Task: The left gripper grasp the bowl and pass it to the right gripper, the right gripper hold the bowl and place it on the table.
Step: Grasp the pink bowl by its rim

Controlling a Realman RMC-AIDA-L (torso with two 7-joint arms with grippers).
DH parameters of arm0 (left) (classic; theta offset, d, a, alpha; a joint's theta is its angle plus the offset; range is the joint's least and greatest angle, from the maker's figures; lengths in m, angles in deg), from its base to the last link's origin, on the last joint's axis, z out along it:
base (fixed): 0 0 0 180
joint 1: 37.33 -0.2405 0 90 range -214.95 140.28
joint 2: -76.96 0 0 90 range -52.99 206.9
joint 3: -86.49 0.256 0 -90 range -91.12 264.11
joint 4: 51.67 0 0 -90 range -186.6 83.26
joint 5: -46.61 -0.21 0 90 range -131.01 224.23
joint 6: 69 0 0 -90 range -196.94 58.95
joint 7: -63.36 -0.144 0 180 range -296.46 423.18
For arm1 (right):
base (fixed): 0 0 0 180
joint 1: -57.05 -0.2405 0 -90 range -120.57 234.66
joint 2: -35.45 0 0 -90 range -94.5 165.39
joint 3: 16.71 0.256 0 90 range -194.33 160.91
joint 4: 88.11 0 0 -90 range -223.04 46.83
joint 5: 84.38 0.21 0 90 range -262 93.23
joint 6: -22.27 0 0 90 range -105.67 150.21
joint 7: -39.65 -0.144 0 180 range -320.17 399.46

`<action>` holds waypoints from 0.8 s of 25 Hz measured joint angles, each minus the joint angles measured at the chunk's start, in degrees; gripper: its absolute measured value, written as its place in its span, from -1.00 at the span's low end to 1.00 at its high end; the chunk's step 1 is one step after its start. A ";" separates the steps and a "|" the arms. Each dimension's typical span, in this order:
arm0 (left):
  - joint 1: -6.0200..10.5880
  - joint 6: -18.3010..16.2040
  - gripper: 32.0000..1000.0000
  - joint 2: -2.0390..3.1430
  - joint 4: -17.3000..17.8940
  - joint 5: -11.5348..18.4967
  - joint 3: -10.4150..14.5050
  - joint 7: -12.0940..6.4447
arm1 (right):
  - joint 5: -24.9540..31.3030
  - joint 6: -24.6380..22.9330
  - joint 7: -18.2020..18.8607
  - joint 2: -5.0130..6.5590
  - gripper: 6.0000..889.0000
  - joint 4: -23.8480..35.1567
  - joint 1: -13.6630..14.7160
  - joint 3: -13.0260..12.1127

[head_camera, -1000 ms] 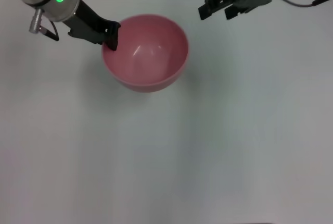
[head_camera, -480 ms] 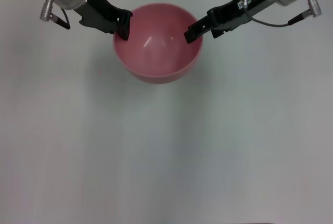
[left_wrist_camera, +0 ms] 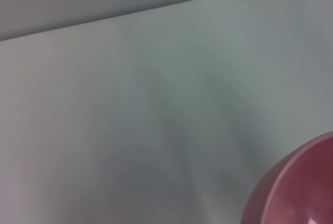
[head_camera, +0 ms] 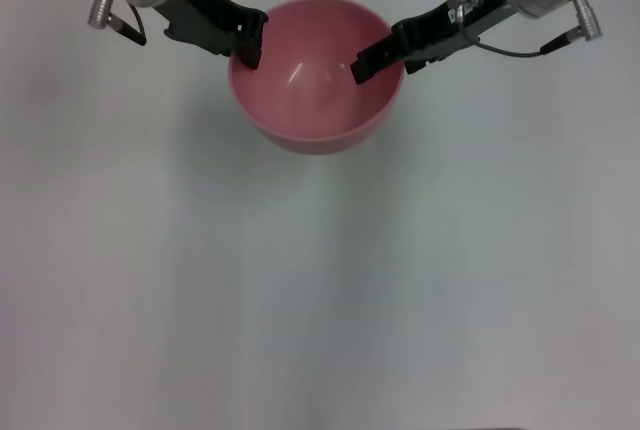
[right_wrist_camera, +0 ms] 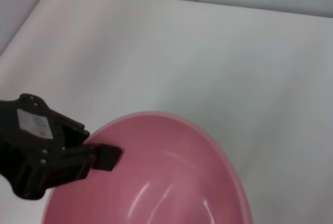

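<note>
Overhead, pink bowl (head_camera: pixel 318 90) between left tool (head_camera: pixel 250 45) and right tool (head_camera: pixel 368 62).

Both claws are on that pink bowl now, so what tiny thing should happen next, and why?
Probably the right tool should pinch shut on the bowl's rim. The left tool grips the opposite rim and carries the bowl above the table, while the right one sits at the rim but does not clearly clamp it. Only then should the left let go.

Plain white matte table (head_camera: pixel 320 300), unmarked surface; faint soft shadow under the raised bowl (head_camera: pixel 316 75)
</note>
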 joint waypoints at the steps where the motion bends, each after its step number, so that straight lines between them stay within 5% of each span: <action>1: 0.01 -0.01 -0.95 0.01 0.00 0.00 -0.03 0.03 | -0.05 0.21 -0.13 -0.03 0.89 -0.28 -0.04 -0.01; 10: 0.03 0.19 -0.95 0.01 0.00 0.09 -0.31 0.08 | 0.04 1.55 -1.20 -0.12 0.89 -1.73 -0.62 0.08; 20: -0.20 0.50 -0.95 -0.04 -0.01 0.06 -0.14 0.20 | 0.55 2.99 1.92 -0.71 0.18 -3.25 -1.30 -0.39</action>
